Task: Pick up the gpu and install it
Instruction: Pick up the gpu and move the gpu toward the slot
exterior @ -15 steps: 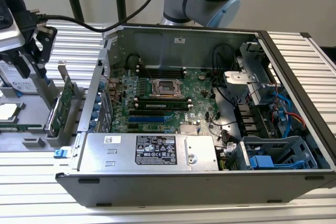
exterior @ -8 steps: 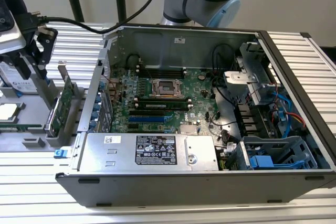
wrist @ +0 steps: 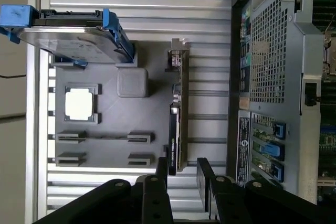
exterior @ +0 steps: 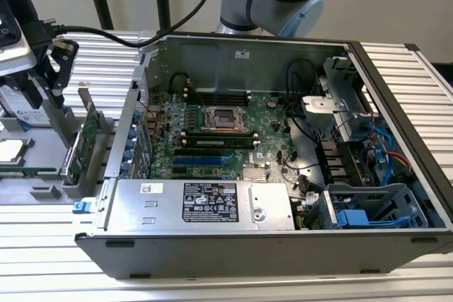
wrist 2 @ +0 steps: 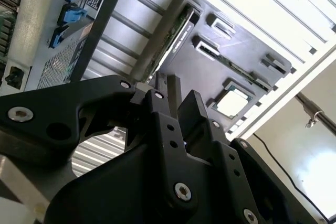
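The gpu (wrist: 176,121) stands on its long edge in a slot of the dark grey holder tray (wrist: 113,119), beside the open computer case (exterior: 396,68). The exterior view shows its green face (exterior: 83,139) at the left, outside the case wall. My gripper (wrist: 181,174) hangs open above one end of the card, with one finger on each side of the card's line and nothing between them. Its black fingers (wrist 2: 193,106) point at the card's edge (wrist 2: 170,35) in the second wrist view. In the exterior view the gripper (exterior: 56,65) is above the tray.
The tray also carries a hard drive in a blue caddy (wrist: 73,35), a processor chip (wrist: 80,103) and narrow slot blocks (wrist: 140,137). Inside the case lie the green motherboard (exterior: 212,129), the power supply box (exterior: 205,203) and blue drive bays (exterior: 368,210). Ribbed aluminium table (exterior: 396,274) surrounds everything.
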Robot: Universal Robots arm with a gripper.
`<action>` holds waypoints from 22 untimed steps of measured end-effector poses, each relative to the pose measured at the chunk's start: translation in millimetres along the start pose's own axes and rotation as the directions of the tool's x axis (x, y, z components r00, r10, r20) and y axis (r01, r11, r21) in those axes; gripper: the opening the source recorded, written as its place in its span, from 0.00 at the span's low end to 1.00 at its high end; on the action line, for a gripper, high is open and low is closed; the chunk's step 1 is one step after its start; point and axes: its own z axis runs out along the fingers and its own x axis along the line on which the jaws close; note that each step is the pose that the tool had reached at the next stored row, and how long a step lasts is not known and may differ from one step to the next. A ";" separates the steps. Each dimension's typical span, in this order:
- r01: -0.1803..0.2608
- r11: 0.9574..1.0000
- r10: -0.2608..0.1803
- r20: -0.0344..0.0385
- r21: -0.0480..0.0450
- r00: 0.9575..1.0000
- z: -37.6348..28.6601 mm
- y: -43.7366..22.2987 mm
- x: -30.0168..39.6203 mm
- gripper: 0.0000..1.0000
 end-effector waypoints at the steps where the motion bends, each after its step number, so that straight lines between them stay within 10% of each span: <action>1: -0.001 1.000 0.001 0.000 0.000 1.000 0.9 0.0 0.0 1.00; 22: -0.030 1.000 0.030 0.001 0.001 1.000 15.7 -0.8 0.2 1.00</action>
